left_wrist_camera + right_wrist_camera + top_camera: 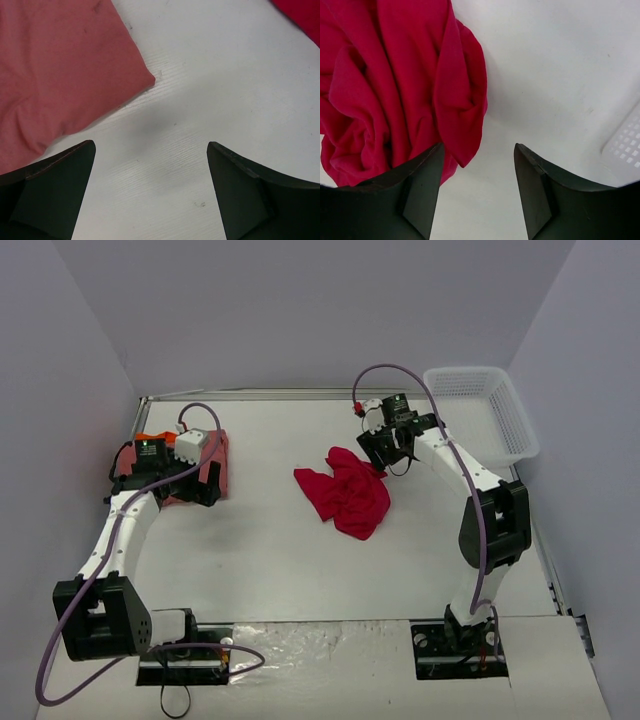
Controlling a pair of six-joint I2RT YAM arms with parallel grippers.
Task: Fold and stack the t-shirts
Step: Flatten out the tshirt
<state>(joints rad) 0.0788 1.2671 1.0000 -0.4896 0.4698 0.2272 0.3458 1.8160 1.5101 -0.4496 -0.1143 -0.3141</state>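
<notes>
Black right gripper (478, 150), jaws apart and empty, hovers just beside the crumpled bright red cloth t-shirt (395, 85) on the white table (270, 540) and should pinch one hem cleanly, while the wide-open left gripper (150, 147) hangs by the folded salmon pink t-shirt (60, 65).

Bright, even, diffuse light, faint soft shadows on the white table (300, 560), crisp focus across all 3 views.

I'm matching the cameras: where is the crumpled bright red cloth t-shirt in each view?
Top external: crumpled bright red cloth t-shirt, mid-table, right of centre.
Left wrist: a sliver of it in the top right corner.
Right wrist: it fills the upper left.
Shared landmark: bare white table, in all three.
</notes>
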